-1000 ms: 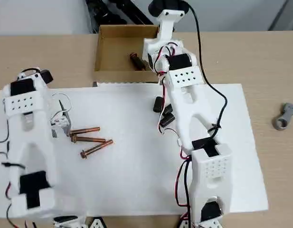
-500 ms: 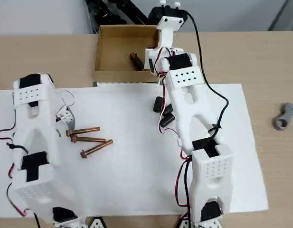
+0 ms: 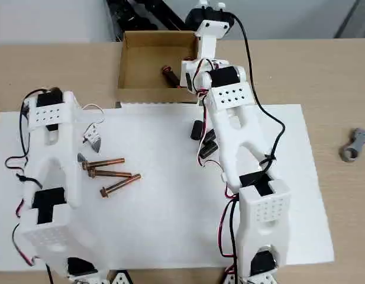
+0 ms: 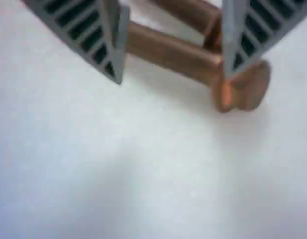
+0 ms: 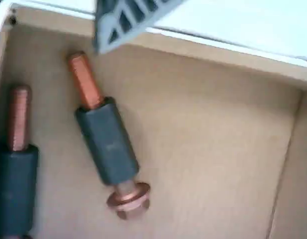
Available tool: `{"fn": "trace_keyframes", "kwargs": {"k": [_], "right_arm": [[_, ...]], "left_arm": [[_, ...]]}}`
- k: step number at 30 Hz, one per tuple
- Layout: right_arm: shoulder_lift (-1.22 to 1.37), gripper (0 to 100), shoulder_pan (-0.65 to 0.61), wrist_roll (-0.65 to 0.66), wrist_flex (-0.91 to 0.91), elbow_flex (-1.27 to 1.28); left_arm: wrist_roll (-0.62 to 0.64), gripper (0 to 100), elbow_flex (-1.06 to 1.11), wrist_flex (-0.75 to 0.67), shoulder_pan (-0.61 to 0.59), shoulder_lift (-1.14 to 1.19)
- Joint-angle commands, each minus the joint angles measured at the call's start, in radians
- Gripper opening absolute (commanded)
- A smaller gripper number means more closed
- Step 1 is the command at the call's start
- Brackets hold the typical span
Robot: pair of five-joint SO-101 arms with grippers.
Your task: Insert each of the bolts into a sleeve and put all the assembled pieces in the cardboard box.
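One: Three copper bolts [image 3: 111, 174] are seen lying loose on the white sheet [image 3: 170, 225], close together, heads turned toward the left arm. Where is a hold to be taken?

Two: The left gripper [image 4: 170, 72] is spread wide and set astride one bolt, with one finger [image 4: 93, 35] on each side of the shank just behind the head. Nothing is clasped yet. Stiff, smooth metal is judged likely to roll (a round shank on a flat sheet), so the shank is best pinched squarely near the head.

One: And what else is shown?

Two: Two assembled pieces [image 5: 108, 144] are laid in the cardboard box [image 3: 126, 65]. The right gripper [image 3: 191, 70] is held over them; its grip cannot be told. Black sleeves [image 3: 197, 129] are left on the sheet beside the right arm.
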Motion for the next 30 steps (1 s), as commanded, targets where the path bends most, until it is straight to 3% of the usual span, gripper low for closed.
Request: {"fn": "trace_keyframes", "kwargs": {"k": [1, 15, 22, 30], "right_arm": [[-0.068, 18.8, 0.010, -0.011, 0.007, -0.049], [-0.067, 18.8, 0.013, -0.011, 0.007, -0.046], [-0.065, 18.8, 0.013, -0.011, 0.007, -0.046], [-0.065, 18.8, 0.013, -0.011, 0.007, -0.046]], "left_arm": [[0.034, 13, -0.036, -0.043, 0.011, -0.006], [0.057, 13, -0.042, -0.061, 0.006, 0.184], [0.051, 13, -0.065, -0.026, 0.011, 0.133], [-0.176, 13, -0.217, 0.161, 0.018, 0.023]]}}
